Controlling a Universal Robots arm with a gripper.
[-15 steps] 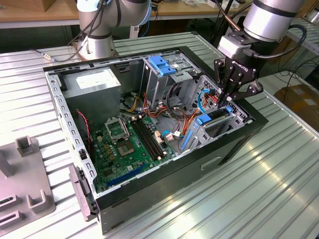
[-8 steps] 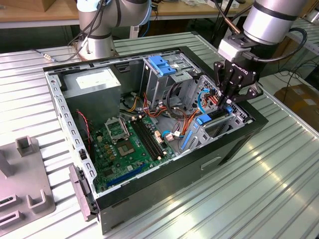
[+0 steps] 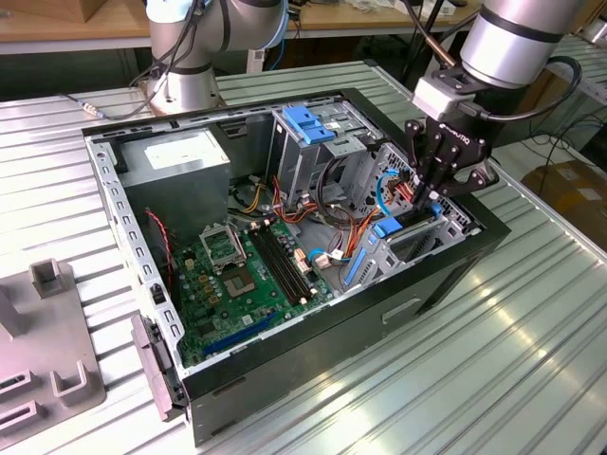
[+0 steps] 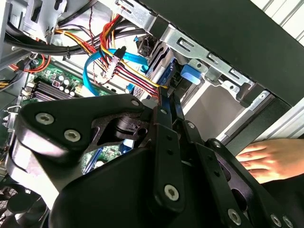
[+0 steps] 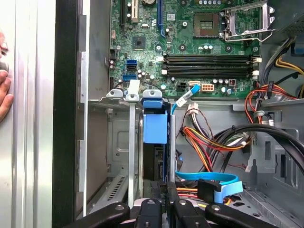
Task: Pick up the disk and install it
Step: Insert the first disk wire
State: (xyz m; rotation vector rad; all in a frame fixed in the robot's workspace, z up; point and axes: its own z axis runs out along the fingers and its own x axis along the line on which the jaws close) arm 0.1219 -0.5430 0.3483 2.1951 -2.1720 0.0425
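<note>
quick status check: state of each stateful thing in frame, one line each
tool: lowered into the case at the drive bay, fingers together at the disk's top edge
disk: upright on edge in the bay slot, blue bracket on top
computer case: side panel off, interior open
CPU socket: empty, retention frame down
RAM slots: sticks seated
hand: resting flat beside the case

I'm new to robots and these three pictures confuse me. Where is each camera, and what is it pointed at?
Exterior view: off the arm, above the ribbed metal table, looking down into the open black computer case; arm and black claw show.
First wrist view: rides near the wrist, looking past the claw into the case at the green motherboard; a person's hand shows.
Second wrist view: also near the wrist, behind the claw's black linkage.
Both wrist views share the blue plastic tab.
</note>
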